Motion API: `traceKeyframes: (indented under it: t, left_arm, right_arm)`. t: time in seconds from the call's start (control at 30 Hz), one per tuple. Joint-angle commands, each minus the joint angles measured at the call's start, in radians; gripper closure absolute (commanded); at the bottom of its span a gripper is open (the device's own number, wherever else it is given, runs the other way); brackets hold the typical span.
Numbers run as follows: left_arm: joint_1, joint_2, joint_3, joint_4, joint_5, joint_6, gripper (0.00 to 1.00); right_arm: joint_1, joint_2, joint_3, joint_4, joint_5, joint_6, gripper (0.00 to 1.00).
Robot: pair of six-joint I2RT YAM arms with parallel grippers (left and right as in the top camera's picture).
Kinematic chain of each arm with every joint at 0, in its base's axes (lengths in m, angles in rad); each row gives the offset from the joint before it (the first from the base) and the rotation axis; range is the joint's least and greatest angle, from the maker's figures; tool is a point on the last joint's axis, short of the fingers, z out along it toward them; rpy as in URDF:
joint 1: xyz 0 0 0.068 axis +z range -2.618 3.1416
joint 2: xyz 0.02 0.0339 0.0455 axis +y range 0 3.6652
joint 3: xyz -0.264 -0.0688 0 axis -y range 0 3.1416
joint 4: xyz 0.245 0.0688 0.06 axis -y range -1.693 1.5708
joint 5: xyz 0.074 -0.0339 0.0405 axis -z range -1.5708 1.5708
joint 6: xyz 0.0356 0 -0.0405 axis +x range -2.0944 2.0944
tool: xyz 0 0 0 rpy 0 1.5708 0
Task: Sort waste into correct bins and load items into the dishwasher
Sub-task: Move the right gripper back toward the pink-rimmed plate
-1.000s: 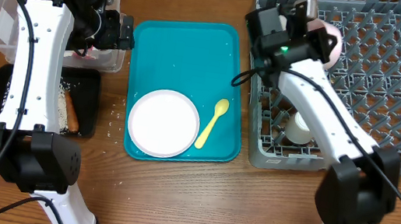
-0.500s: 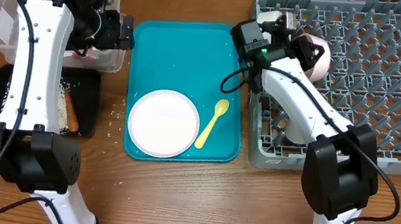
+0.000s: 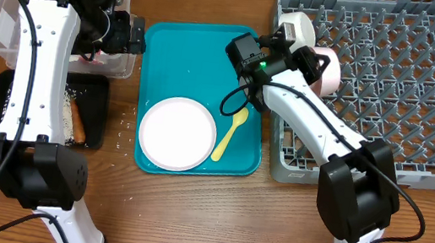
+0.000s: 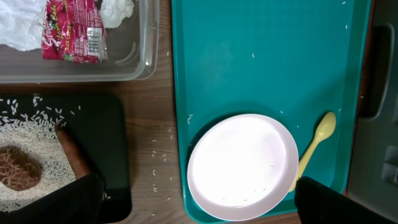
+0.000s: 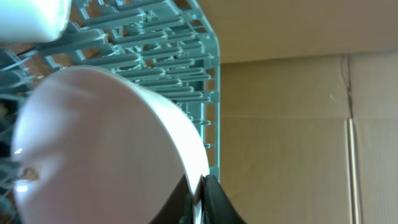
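Note:
My right gripper [image 3: 317, 65] [image 5: 198, 186] is shut on the rim of a small pink bowl [image 3: 330, 70] [image 5: 106, 143], held tilted over the left edge of the grey dish rack [image 3: 426, 91]. A white bowl [image 3: 296, 26] sits in the rack's back-left corner. The white plate [image 3: 177, 133] [image 4: 242, 165] and the yellow spoon [image 3: 230, 132] [image 4: 314, 146] lie on the teal tray [image 3: 200, 59]. My left gripper [image 3: 127, 34] [image 4: 199, 198] is open and empty, high by the clear tub [image 4: 146, 59]. The tub holds the napkin [image 4: 18, 28] and the red wrapper [image 4: 71, 28].
The black tray [image 4: 115, 155] in front of the tub holds rice [image 4: 31, 140], the brown lump [image 4: 18, 169] and the sausage stick [image 4: 71, 154]. Loose rice grains [image 4: 158, 152] lie on the wood between the trays. Cardboard stands beyond the rack.
My right arm has swung left with the bowl, from over the rack's back-left area to its left edge near the teal tray. The left arm has not moved.

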Motion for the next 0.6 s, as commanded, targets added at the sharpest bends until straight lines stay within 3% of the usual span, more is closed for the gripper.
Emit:
traceKeyframes:
  t: [0.0, 0.13, 0.3, 0.43, 0.57]
  left_arm:
    - [-0.002, 0.001, 0.003, 0.0, 0.011, 0.012, 0.0]
    - [-0.002, 0.001, 0.003, 0.0, 0.011, 0.012, 0.0]
    - [-0.002, 0.001, 0.003, 0.0, 0.011, 0.012, 0.0]
    - [-0.002, 0.001, 0.003, 0.0, 0.011, 0.012, 0.0]
    - [-0.002, 0.001, 0.003, 0.0, 0.011, 0.012, 0.0]
  right_arm:
    - [0.023, 0.005, -0.006, -0.011, -0.159, 0.025, 0.83]
    - [0.045, 0.005, -0.006, -0.006, -0.158, 0.025, 0.77]
    - [0.069, 0.005, -0.004, 0.016, -0.157, 0.025, 0.51]
    - [0.074, 0.004, -0.003, 0.016, -0.134, 0.025, 0.16]
    - [0.075, -0.016, 0.035, 0.015, -0.116, 0.029, 0.05]
